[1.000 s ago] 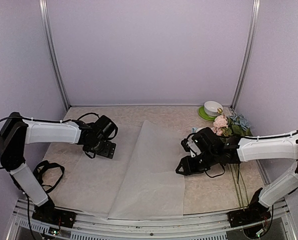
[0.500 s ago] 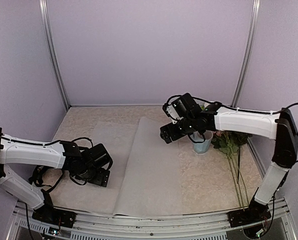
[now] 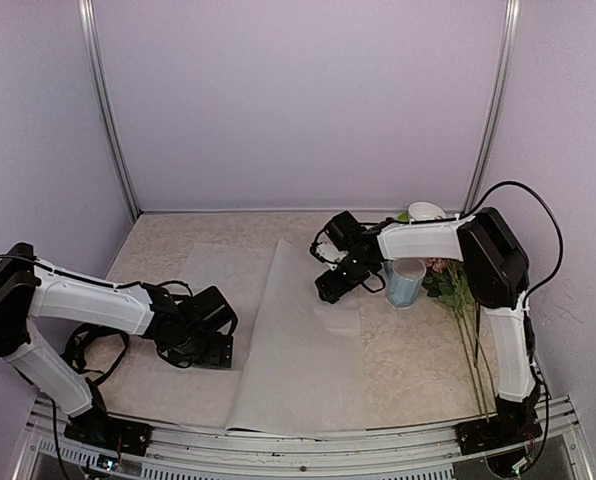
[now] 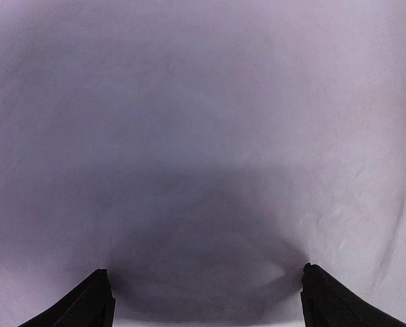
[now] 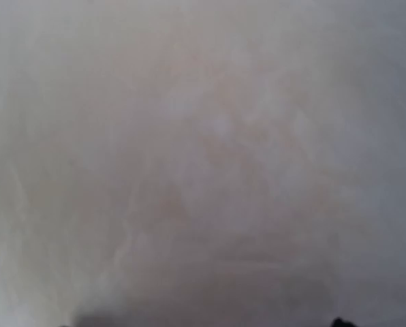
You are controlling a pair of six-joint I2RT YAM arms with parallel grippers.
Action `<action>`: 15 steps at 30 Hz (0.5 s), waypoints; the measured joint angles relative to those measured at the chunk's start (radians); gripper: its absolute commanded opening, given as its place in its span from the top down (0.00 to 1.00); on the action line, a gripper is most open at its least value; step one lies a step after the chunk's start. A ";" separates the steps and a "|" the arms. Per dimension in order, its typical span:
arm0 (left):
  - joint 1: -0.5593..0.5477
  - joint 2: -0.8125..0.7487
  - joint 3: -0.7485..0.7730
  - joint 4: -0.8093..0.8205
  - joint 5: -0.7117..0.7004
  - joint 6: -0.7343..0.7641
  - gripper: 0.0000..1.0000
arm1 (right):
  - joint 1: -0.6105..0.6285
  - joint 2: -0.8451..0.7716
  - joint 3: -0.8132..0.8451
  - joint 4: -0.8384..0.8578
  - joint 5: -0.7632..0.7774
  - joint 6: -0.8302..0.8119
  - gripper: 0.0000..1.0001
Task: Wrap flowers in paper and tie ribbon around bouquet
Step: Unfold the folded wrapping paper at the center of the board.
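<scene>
While both arms reached low over the table (image 3: 418,375), the paper (image 3: 298,375) lay spread flat across the middle. Its near edge sat close to the front rail and its far edge ran toward the back wall. Left gripper (image 3: 206,347) was right down over the paper's left part, jaws wide, nothing between them. Its wrist view showed only frosted sheet past the fingertips (image 4: 94,303).

Right gripper (image 3: 328,290) was over the paper's right part, just beside a pale blue mug (image 3: 405,285). Its wrist view was blurred, with two dark tip slivers far apart at the bottom, so the jaws read as spread and gripping nothing.

Flowers (image 3: 448,285) lay off the paper at the right, heads beside the mug, stems running toward the near right corner. They were near the right gripper and well apart from the left.

Ribbon (image 3: 86,345) lay in a loose loop left of the paper, under the left arm.

Bare tabletop showed between the paper's right edge and the stems, and at back left.
</scene>
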 measured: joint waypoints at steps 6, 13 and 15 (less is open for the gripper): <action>0.137 0.115 0.096 0.090 -0.038 0.097 0.07 | -0.002 -0.089 -0.155 0.074 -0.015 0.031 0.23; 0.319 0.245 0.217 0.190 -0.079 0.230 0.07 | 0.005 -0.216 -0.338 0.096 -0.013 0.081 0.23; 0.343 0.289 0.271 0.199 -0.099 0.285 0.07 | 0.018 -0.246 -0.380 0.098 -0.012 0.089 0.23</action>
